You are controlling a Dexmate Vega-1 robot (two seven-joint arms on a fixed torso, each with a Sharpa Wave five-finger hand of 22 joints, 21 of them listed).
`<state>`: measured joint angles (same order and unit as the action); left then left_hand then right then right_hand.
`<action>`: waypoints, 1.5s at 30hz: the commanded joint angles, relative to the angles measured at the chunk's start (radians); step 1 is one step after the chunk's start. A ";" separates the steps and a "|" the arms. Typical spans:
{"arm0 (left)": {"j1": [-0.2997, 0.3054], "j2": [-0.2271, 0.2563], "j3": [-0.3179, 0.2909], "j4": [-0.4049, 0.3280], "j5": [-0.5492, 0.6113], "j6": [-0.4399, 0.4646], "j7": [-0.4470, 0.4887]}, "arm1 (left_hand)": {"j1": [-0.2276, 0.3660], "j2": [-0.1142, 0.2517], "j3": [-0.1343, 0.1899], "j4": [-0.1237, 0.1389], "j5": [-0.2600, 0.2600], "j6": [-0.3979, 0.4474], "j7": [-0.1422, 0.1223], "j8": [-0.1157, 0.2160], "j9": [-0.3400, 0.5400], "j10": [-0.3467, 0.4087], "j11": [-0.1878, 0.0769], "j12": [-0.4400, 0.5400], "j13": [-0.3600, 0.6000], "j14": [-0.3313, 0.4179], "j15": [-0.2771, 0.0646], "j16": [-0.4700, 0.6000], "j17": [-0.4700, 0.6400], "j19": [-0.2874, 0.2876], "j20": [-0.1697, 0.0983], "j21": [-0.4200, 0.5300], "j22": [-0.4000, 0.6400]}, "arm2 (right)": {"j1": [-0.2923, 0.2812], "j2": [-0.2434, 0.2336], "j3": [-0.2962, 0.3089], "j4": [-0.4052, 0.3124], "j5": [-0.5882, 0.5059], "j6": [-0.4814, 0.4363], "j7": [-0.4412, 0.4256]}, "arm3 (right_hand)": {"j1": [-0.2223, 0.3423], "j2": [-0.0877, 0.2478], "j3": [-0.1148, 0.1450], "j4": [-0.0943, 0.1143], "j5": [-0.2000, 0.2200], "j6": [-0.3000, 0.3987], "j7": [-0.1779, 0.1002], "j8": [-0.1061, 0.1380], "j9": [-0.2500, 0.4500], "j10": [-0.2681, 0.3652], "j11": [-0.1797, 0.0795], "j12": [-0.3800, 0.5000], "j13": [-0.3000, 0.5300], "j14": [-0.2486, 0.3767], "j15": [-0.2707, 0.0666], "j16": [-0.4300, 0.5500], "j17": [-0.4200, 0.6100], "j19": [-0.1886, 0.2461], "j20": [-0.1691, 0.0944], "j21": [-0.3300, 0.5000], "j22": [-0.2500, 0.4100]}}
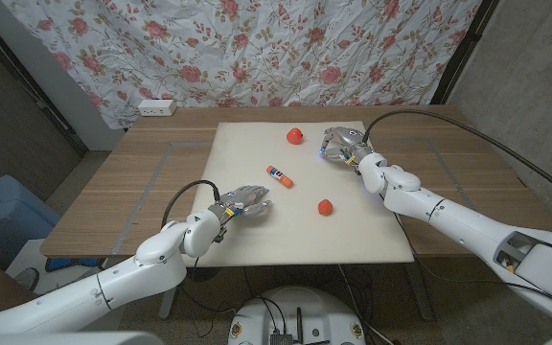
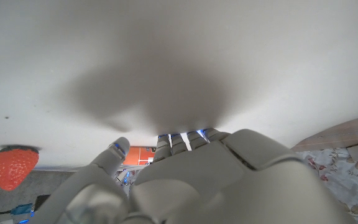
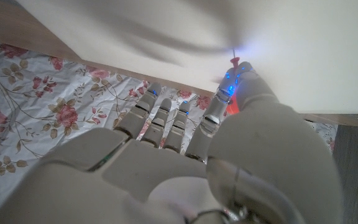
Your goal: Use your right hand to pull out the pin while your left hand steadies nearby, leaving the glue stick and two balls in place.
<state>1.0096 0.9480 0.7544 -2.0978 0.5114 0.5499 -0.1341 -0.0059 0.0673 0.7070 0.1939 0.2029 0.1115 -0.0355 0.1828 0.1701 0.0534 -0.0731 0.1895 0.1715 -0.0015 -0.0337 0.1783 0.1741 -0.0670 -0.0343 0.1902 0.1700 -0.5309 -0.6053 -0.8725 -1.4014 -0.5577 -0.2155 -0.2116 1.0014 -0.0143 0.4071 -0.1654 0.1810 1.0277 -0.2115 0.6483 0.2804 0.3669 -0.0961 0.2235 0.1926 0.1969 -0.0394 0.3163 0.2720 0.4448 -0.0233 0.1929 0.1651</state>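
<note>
Beside the far red ball (image 1: 295, 135), my right robot hand (image 1: 345, 145) hovers partly closed, fingertips at the red-headed pin (image 3: 234, 61), likely light, stiff, sharp, best pinched at its head.

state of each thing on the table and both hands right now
pin: red head, at the right hand's fingertips, grip unclear
right hand: at the mat's far edge, fingers curled
left hand: on the mat, holding nothing
glue stick: lying on the mat
far ball: resting on the mat
near ball: resting on the mat
</note>
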 commanded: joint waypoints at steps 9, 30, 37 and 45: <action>-0.002 0.008 0.003 -0.003 -0.028 0.018 -0.032 | 0.007 0.128 0.009 -0.002 -0.006 0.078 -0.011 0.009 0.010 0.039 0.001 0.005 0.005 0.013 -0.013 0.008 0.005 0.013 -0.021 0.009 0.003 | -0.009 -0.022 0.011 -0.041 -0.016 -0.006 0.013 | 0.000 0.004 -0.001 0.005 0.008 0.032 -0.011 0.006 -0.002 0.010 0.003 0.004 0.001 0.011 -0.052 0.009 0.003 0.011 0.000 0.000 0.002; -0.017 0.003 0.016 0.010 -0.036 0.009 -0.028 | 0.006 0.127 0.013 -0.001 -0.007 0.077 -0.007 0.006 0.010 0.036 0.008 0.003 0.005 0.011 -0.011 0.007 0.005 0.012 -0.022 0.007 0.003 | -0.035 -0.042 0.039 -0.106 -0.023 -0.029 0.026 | 0.001 0.004 -0.002 0.005 0.009 0.038 -0.011 0.000 -0.009 0.016 -0.007 0.000 0.001 0.010 -0.052 0.009 0.005 0.008 0.001 -0.002 0.002; -0.019 -0.001 0.016 0.012 -0.033 0.015 -0.022 | 0.006 0.128 0.015 -0.002 -0.007 0.076 -0.004 0.005 0.010 0.035 0.012 0.003 0.005 0.010 -0.011 0.006 0.005 0.012 -0.022 0.007 0.003 | -0.051 -0.037 0.063 -0.118 0.008 -0.033 0.018 | 0.001 0.004 -0.002 0.006 0.009 0.039 -0.011 -0.002 -0.012 0.017 -0.011 -0.001 0.001 0.011 -0.051 0.010 0.006 0.010 0.000 -0.002 0.002; -0.021 0.009 0.008 0.002 -0.029 0.014 -0.019 | 0.007 0.129 0.018 -0.002 -0.007 0.076 -0.004 0.005 0.010 0.037 0.011 0.004 0.005 0.009 -0.011 0.006 0.005 0.012 -0.022 0.007 0.003 | -0.070 -0.042 0.084 -0.143 0.031 -0.036 0.003 | 0.001 0.003 -0.003 0.006 0.008 0.040 -0.011 -0.004 -0.014 0.020 -0.011 -0.002 0.001 0.011 -0.052 0.010 0.007 0.011 0.000 -0.002 0.002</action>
<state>0.9927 0.9503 0.7684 -2.0925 0.4940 0.5675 -0.1341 -0.0059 0.0673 0.7150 0.1942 0.1960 0.1114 -0.0361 0.1845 0.1701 0.0531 -0.0738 0.1861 0.1715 0.0002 -0.0357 0.1783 0.1748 -0.0623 -0.0393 0.1910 0.1700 -0.5774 -0.6437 -0.8162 -1.5149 -0.5571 -0.2448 -0.1913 1.0014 -0.0144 0.4029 -0.1614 0.1855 1.0454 -0.2041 0.6444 0.2643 0.3807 -0.1073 0.2235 0.1908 0.2003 -0.0358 0.3211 0.2767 0.4446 -0.0232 0.1929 0.1650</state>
